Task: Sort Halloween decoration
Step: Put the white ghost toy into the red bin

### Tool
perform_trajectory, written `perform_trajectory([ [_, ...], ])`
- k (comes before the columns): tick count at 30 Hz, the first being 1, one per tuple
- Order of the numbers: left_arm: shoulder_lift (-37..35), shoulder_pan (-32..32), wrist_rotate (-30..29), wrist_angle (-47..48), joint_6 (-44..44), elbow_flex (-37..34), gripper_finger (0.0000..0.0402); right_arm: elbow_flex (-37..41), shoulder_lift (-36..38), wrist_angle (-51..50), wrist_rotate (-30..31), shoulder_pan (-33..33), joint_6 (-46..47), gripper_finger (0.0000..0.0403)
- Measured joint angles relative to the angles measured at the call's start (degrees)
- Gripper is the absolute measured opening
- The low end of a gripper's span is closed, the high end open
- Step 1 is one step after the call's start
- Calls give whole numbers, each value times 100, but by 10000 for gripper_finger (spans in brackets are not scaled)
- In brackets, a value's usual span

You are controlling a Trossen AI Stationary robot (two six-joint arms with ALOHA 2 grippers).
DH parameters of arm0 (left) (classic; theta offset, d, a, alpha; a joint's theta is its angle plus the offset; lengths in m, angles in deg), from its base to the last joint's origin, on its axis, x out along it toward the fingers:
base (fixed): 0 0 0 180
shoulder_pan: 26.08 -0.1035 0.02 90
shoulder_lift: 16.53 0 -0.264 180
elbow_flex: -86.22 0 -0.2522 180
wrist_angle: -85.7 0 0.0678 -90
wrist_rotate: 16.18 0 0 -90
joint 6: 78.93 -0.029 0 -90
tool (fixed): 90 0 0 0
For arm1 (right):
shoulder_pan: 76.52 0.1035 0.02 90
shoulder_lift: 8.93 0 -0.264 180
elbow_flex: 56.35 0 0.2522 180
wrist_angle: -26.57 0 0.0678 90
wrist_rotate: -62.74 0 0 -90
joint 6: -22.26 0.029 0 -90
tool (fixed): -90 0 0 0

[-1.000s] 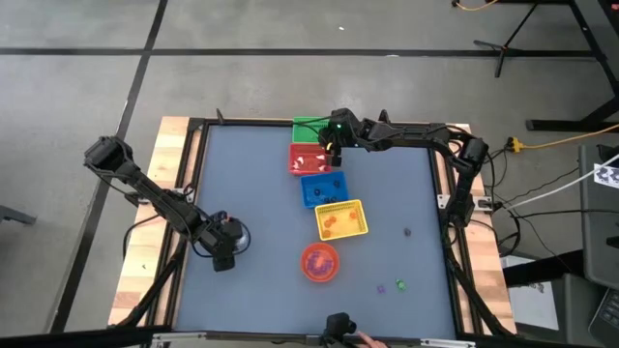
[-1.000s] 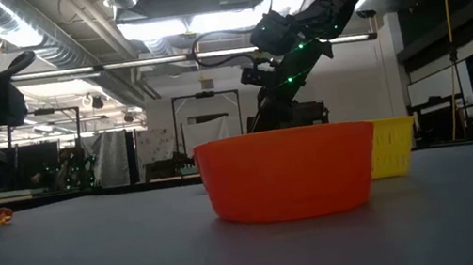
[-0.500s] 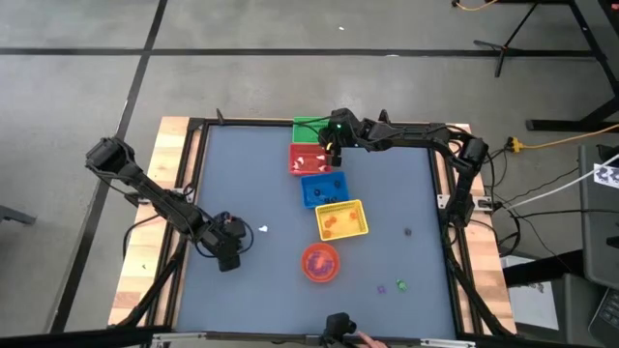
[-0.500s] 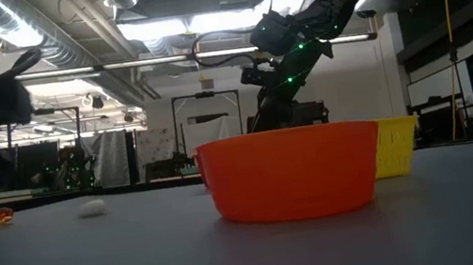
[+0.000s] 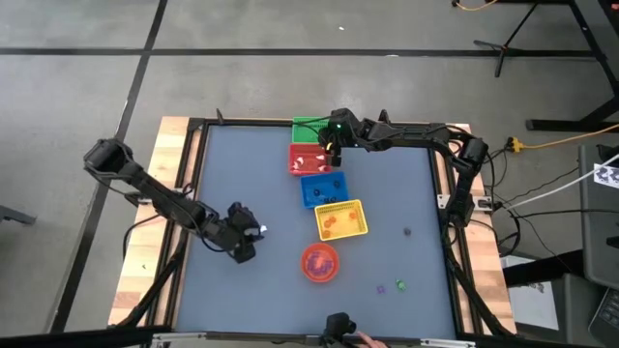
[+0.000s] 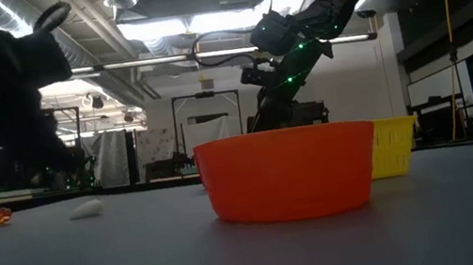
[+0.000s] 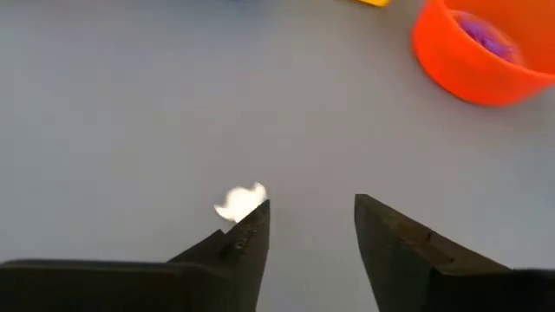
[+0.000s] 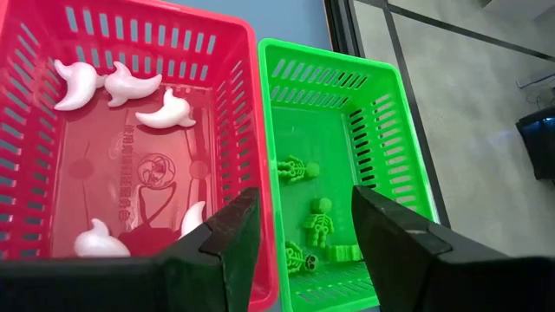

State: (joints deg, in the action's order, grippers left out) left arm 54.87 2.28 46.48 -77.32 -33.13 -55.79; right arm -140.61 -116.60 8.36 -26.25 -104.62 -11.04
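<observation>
Since a second ago my left gripper [image 5: 244, 235] has travelled right across the table [image 5: 387, 193], toward the bowl [image 5: 320, 262], and a small white ghost [image 7: 239, 202] now lies uncovered on the bare surface. In my left wrist view that ghost sits just beside one of my fingertips [image 7: 251, 227], outside the gap rather than between the jaws, which stand partly open and hold nothing. My right gripper [image 5: 334, 135] hovers at the far side over the red basket [image 8: 35, 173] and green basket [image 8: 381, 113], jaws also partly open and empty. White ghosts [image 8: 130, 87] lie in the red basket; green skeletons [image 8: 316, 221] lie in the green one. A blue basket [image 5: 322, 188] and a yellow basket [image 5: 340, 219] sit in the same row, and purple pieces [image 7: 481, 35] rest in the orange bowl. A few loose trinkets [image 5: 399, 285] remain near the table's front right. I judge the ghost to be light, hard plastic, smooth and curved, likely to skid or pop out when pinched; the thick body looks the best place to grip, not the thin tail. An embossed round mark shows on the red basket's floor; I cannot read any writing on it.
</observation>
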Motion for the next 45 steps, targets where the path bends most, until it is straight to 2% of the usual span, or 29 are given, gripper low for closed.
perform_trajectory([
  [5, -4, -364, -101, 4, -339, 2, 175, 0, 0, 2, 0, 0, -2, 182],
  [11, -9, -668, -100, 6, -440, 5, 179, 0, 0, 3, 0, 0, -1, 182],
  [24, 940, -693, 392, -297, -447, 15, 178, 0, 0, 0, 0, 0, -1, 182],
  [34, 1349, -689, 251, -433, -453, 37, 177, 0, 0, 0, 0, -1, -1, 182],
  [39, 1355, -689, 241, -418, -450, 37, 168, 0, 0, 0, 0, -2, -1, 182],
  [45, 1364, -691, 154, -409, -443, 31, 138, 0, 0, 0, 0, 0, -2, 182],
])
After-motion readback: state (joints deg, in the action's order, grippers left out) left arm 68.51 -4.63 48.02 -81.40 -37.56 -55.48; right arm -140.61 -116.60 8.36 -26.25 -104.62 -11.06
